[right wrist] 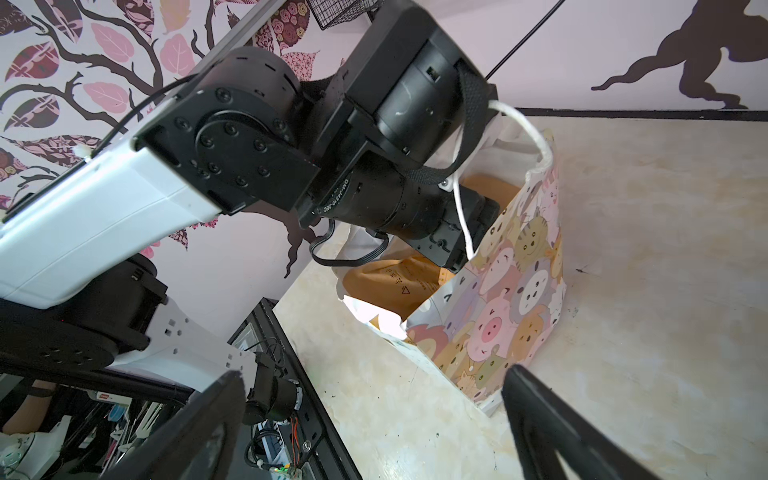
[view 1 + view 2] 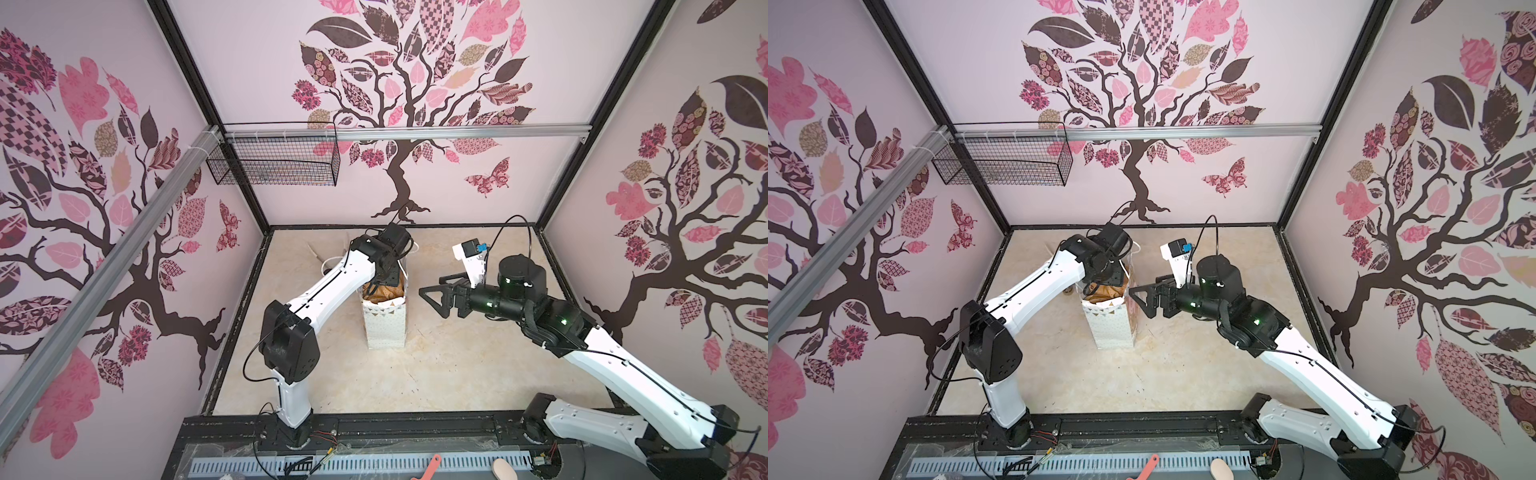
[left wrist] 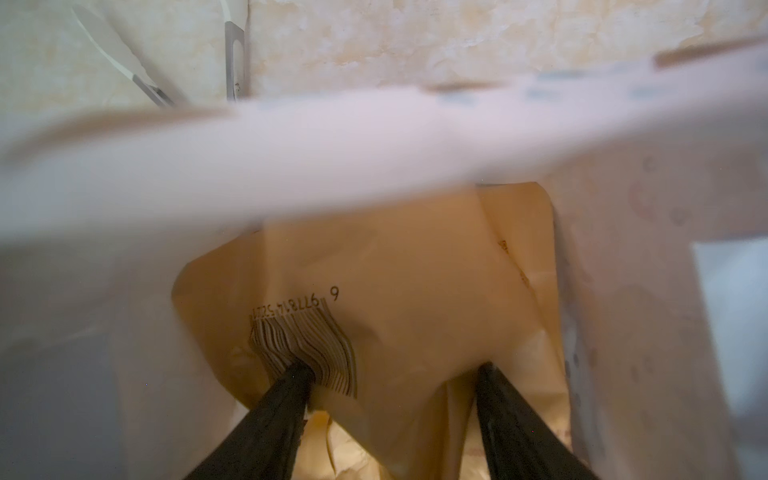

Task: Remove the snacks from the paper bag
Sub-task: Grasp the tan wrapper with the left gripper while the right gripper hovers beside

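Left wrist view: left jaws parted inside bag (image 3: 332,137), tips astride tan packet (image 3: 415,291) | right jaws wide, empty, just beside bag | bag upright on desk (image 2: 457,365) | next, I'd judge: close on a packet fold, lift straight up, right jaws steadying bag.

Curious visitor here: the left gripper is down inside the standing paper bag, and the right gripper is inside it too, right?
No. The right gripper hangs open outside the paper bag, beside it, as both top views show. The left gripper is indeed inside.
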`<state>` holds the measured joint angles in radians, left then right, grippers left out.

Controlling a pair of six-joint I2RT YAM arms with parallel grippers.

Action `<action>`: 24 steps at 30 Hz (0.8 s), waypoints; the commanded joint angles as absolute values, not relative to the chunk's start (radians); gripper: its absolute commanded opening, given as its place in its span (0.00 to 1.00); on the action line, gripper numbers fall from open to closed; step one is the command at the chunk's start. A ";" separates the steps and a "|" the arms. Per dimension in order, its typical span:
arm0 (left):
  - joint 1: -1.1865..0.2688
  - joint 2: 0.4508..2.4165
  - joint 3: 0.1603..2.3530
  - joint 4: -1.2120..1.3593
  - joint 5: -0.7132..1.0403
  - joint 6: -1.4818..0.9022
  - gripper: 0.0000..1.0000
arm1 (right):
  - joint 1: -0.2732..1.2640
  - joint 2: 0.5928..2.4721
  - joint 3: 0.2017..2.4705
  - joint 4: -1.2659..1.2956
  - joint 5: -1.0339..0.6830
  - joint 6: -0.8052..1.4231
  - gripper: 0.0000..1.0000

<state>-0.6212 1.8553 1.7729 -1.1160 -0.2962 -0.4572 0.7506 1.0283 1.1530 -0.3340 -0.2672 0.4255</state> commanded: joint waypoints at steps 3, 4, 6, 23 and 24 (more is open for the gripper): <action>-0.618 1.882 1.702 -1.067 -0.244 -0.461 0.58 | 0.751 1.026 1.185 -0.352 -0.281 0.427 1.00; -0.616 1.882 1.698 -1.064 -0.245 -0.462 0.56 | 0.750 1.025 1.186 -0.352 -0.282 0.428 1.00; -0.616 1.881 1.698 -1.062 -0.246 -0.462 0.48 | 0.752 1.023 1.188 -0.353 -0.284 0.429 0.99; -0.616 1.765 1.722 -1.042 -0.236 -0.465 0.00 | 0.750 0.986 1.174 -0.335 -0.244 0.434 0.99; -0.615 1.754 1.728 -1.038 -0.235 -0.465 0.00 | 0.750 0.984 1.174 -0.334 -0.242 0.434 0.99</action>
